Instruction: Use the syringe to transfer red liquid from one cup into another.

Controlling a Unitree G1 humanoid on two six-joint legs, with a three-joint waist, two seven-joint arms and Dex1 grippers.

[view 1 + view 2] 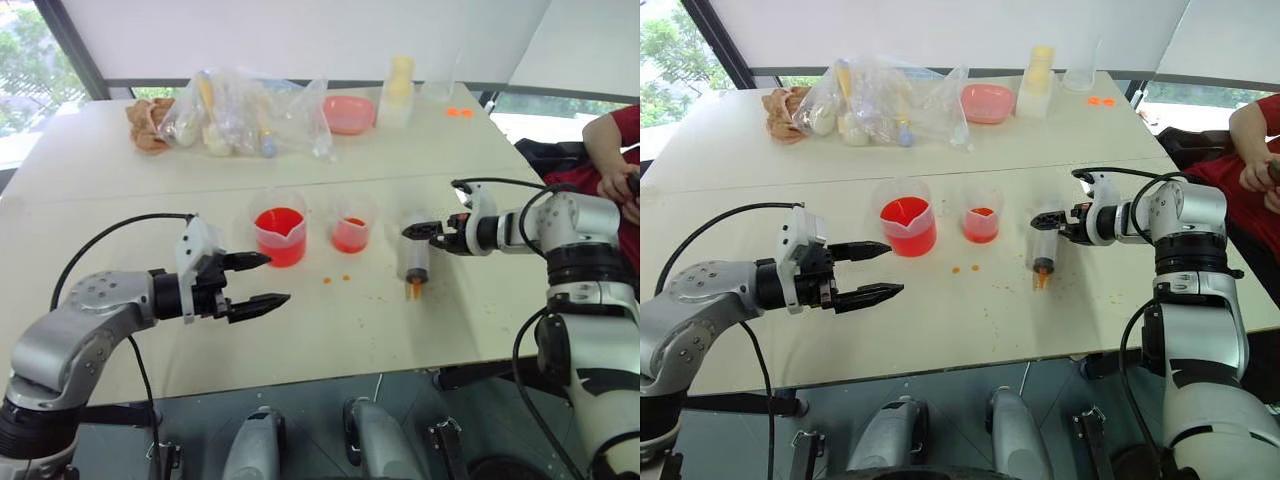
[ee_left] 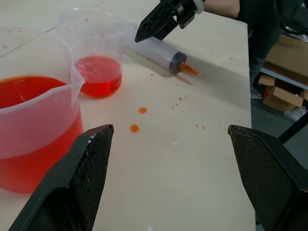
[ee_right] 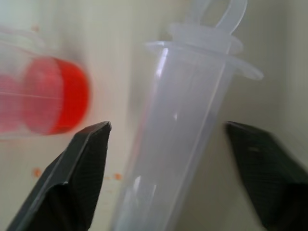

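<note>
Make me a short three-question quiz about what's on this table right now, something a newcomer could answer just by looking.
1. True or false: the syringe lies on the table.
2. Which clear cup holds more red liquid: A) the spouted cup or B) the smaller cup?
3. What marks the table between the smaller cup and the syringe?

Key:
1. True; it rests on its side, with the right claw open around its barrel without gripping.
2. A.
3. Small orange drops.
</note>
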